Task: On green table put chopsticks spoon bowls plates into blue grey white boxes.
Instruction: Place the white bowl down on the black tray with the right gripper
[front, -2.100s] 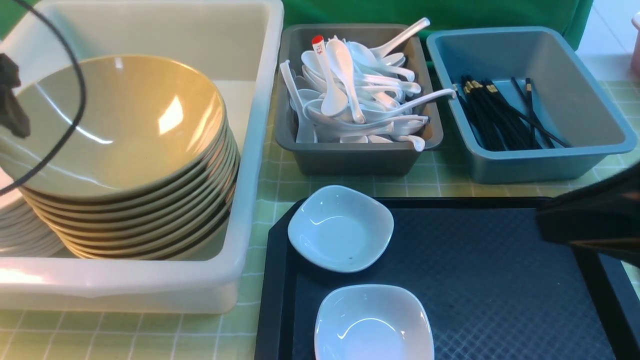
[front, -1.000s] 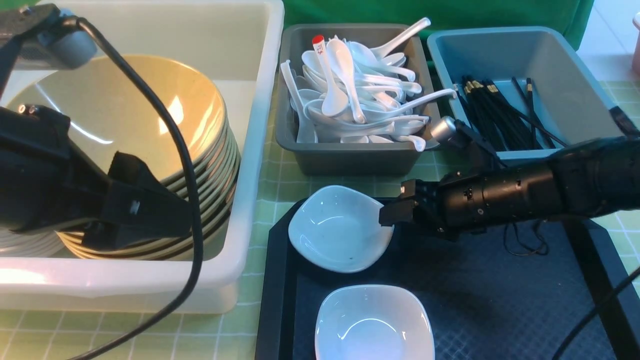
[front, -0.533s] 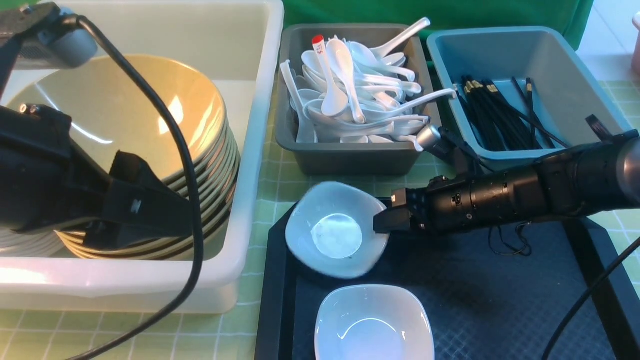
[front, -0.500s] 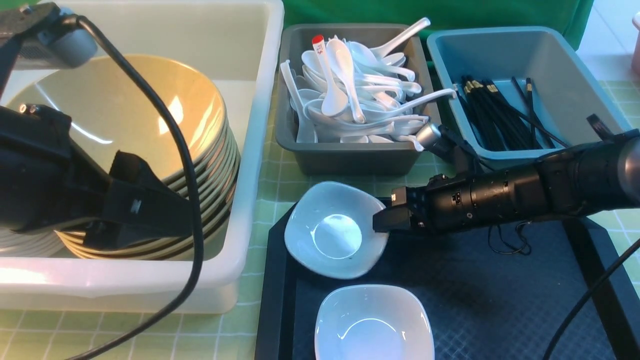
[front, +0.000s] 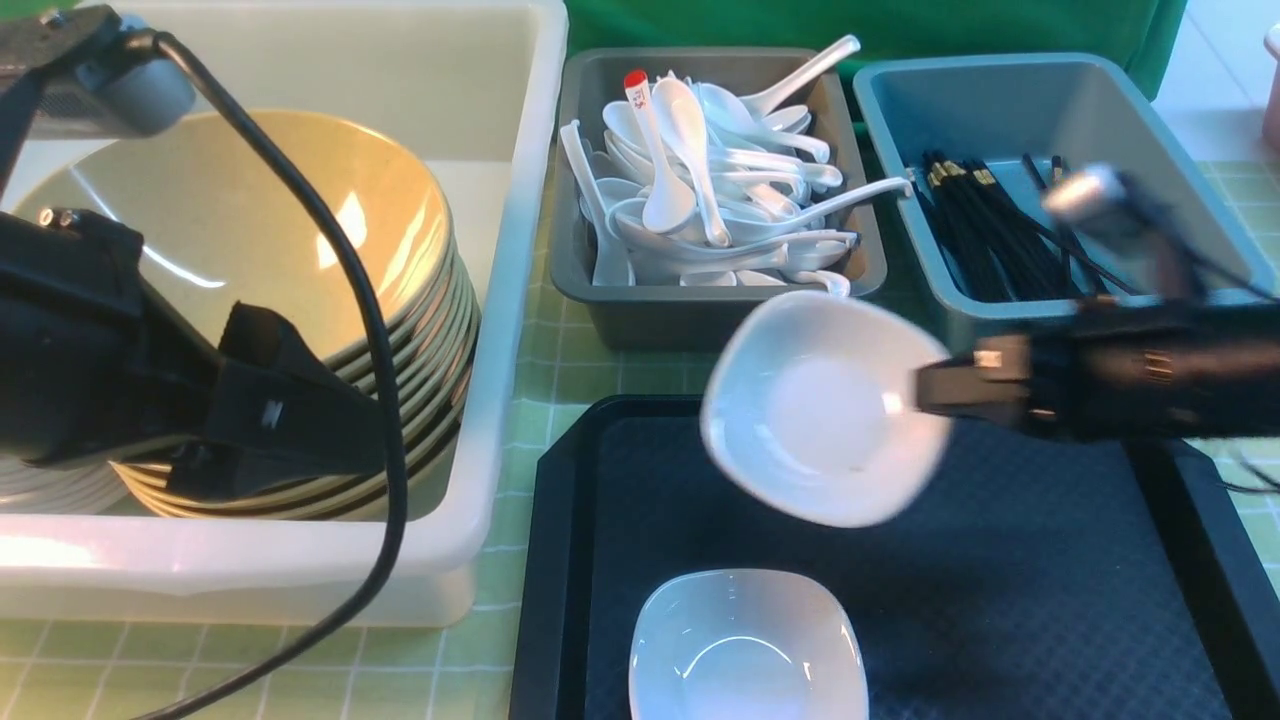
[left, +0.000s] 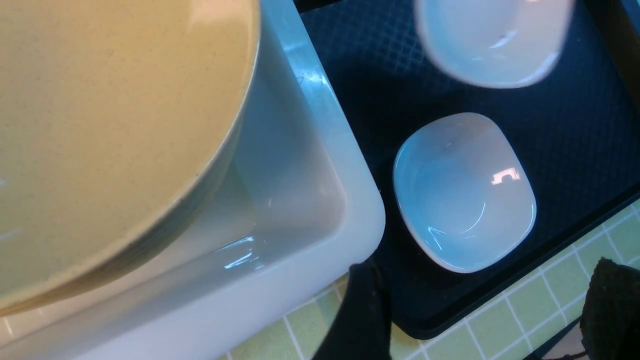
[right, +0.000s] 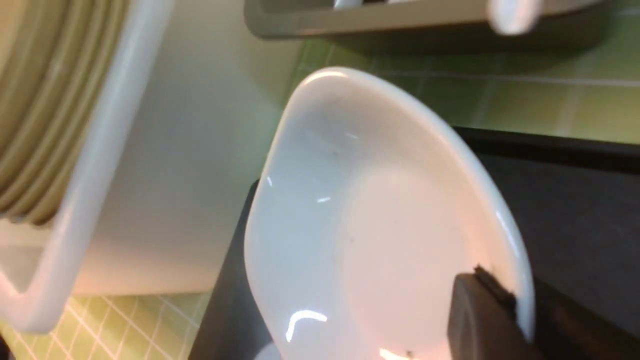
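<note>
Nipped narrow with the right pincer (front: 925, 390) onto the 3 o'clock rim of a small white plate (front: 815, 410), one finger (right: 480, 310) lying inside the rim. Holds it clear of the black tray (front: 1000, 600), tipped so the hollow faces the camera, just in front of the grey box (front: 640, 320). Reaches in from 3 o'clock with the right arm (front: 1150, 380), forearm almost level and blurred.

Over at 9 o'clock, hangs the left arm (front: 90, 370) above the near edge of the white box (front: 300, 590), in front of the stack of tan bowls (front: 250, 250) inside it. Spread wide at the left pincer (left: 485, 300), fingers (left: 362, 310) well apart, gripping nothing, above the near corner of the tray and the green table (front: 560, 350).

Flat on the tray at 6 o'clock, a second plate (front: 748, 650). Heaped in the grey box at 12 o'clock, white spoons (front: 720, 210), and on top the spoon (front: 640, 110) with the red tip. Small red marks under that tip, too small to read. Piled in the blue box (front: 1000, 110) at 1 o'clock, black chopsticks (front: 990, 235) with gold bands.
</note>
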